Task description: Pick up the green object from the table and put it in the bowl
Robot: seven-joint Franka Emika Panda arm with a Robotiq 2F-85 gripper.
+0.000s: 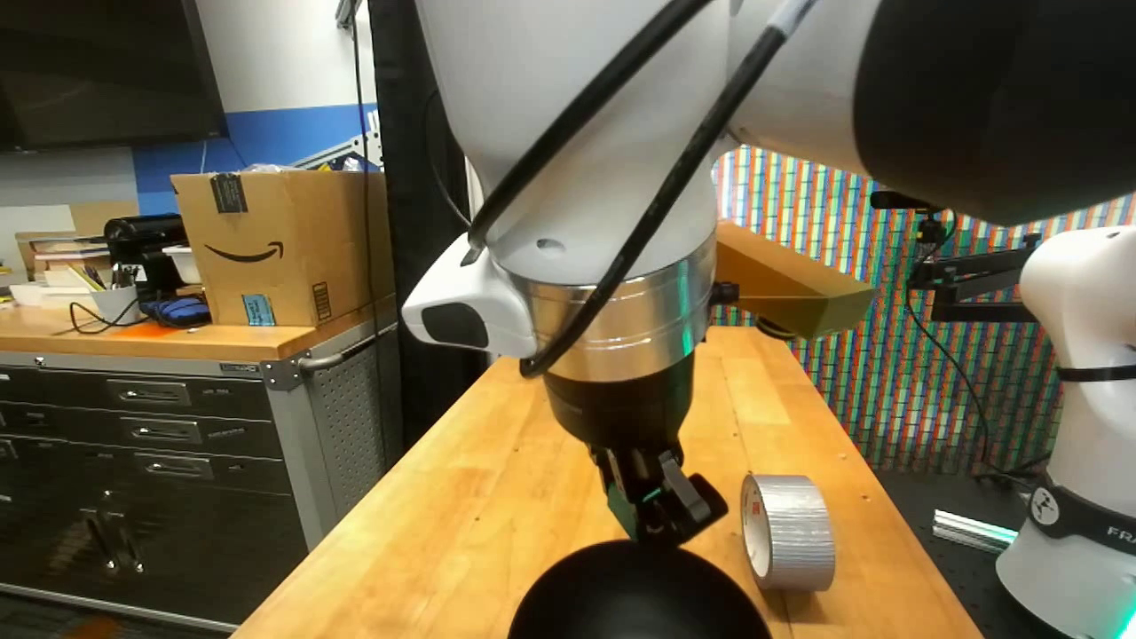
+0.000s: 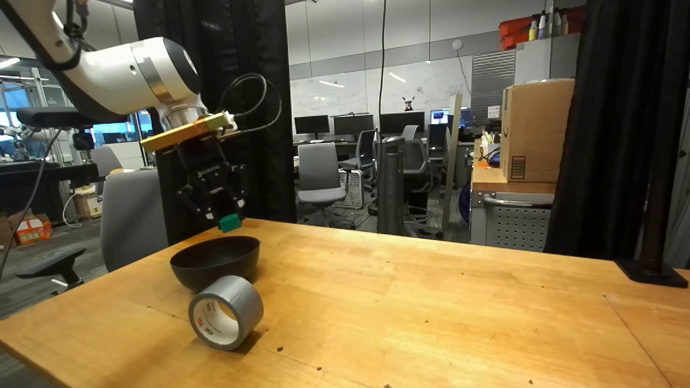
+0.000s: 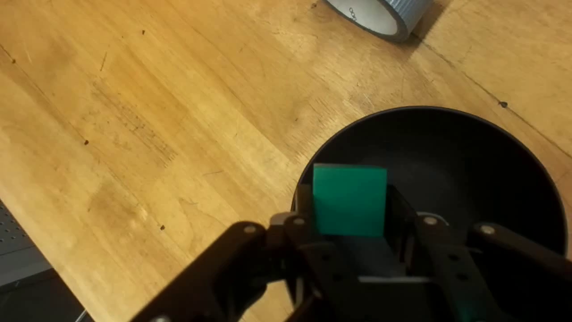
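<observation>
The green object is a small cube (image 2: pixel 230 222), held between my gripper's fingertips (image 3: pixel 350 206) in the wrist view. It also shows in the wrist view (image 3: pixel 350 197), and its side is partly visible in an exterior view (image 1: pixel 623 512). My gripper is shut on it, tilted, and holds it above the bowl's rim area. The black bowl (image 2: pixel 215 269) stands upright on the wooden table (image 2: pixel 431 307). In the wrist view the cube overlaps the left part of the bowl (image 3: pixel 438 152). The bowl's front is cut off in an exterior view (image 1: pixel 639 599).
A silver-grey tape roll (image 2: pixel 237 307) stands on its edge close beside the bowl; it also shows in an exterior view (image 1: pixel 799 532) and at the top of the wrist view (image 3: pixel 384 18). A black post base (image 2: pixel 652 273) stands at the table's far end.
</observation>
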